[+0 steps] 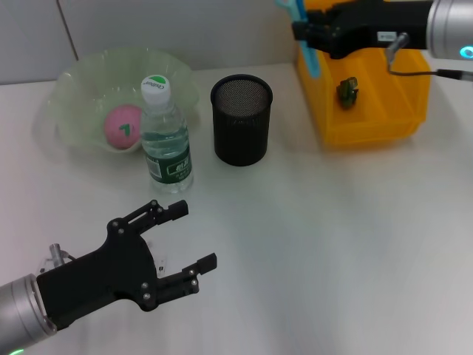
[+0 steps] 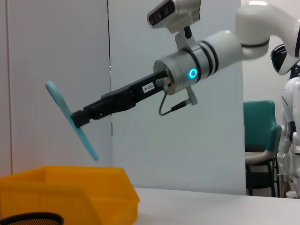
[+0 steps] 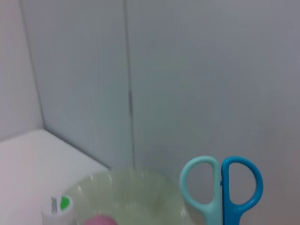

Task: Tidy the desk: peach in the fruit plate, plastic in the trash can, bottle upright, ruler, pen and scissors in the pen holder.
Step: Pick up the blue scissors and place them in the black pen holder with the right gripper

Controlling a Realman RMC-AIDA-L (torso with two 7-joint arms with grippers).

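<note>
From the head camera, the right gripper (image 1: 304, 33) is carrying blue scissors (image 1: 299, 18) above the yellow bin (image 1: 369, 118), presumably bound for the mesh pen holder (image 1: 241, 118); the left gripper (image 1: 174, 248) is idling, fingers spread, near the upright bottle (image 1: 165, 137). The left wrist camera is showing the scissors (image 2: 70, 119) clamped and hanging tilted. The right wrist camera is catching the scissors' handles (image 3: 220, 185).

A plain white worktop (image 1: 332, 244) meets pale grey wall panels (image 2: 56, 56) divided by thin vertical seams. Off to one side, a teal chair (image 2: 260, 126) stands on dark legs. Soft, even indoor light, without strong shadows
</note>
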